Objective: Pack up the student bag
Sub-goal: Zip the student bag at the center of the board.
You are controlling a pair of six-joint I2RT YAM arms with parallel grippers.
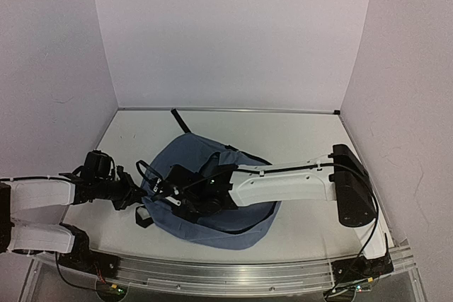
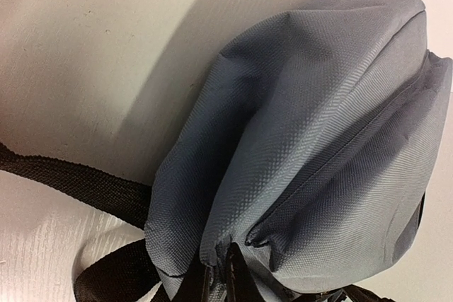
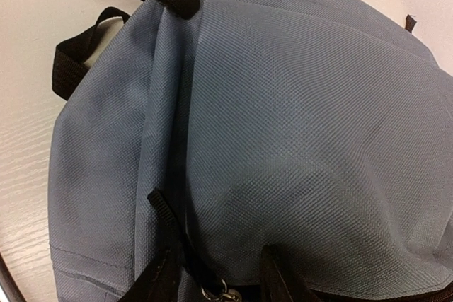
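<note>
One student bag (image 1: 233, 235) lies flat at the middle of the table (image 1: 297, 139), slightly toward seven o'clock from its centre, slate-blue side up. Its handle end faces about nine o'clock, toward the left arm, and its long axis seems to run roughly from nine to three o'clock, though the right arm covers much of it in the top view. One black top handle (image 3: 71, 54) loops out at that end, and one black strap (image 1: 181, 119) trails off the far edge toward eleven o'clock. Two grippers work on it. The left gripper (image 2: 221, 282) is at the bag's nine o'clock edge, clenched on a pinched-up fold of the blue fabric. The right gripper (image 3: 219, 277) reaches across the bag from three o'clock and sits just beside the left one, its fingers (image 3: 279, 277) parted and resting on the cloth, with a small metal zip pull (image 3: 218, 291) between them, ungripped. Three pale walls (image 1: 233, 33) enclose the table at nine, twelve and three o'clock.
</note>
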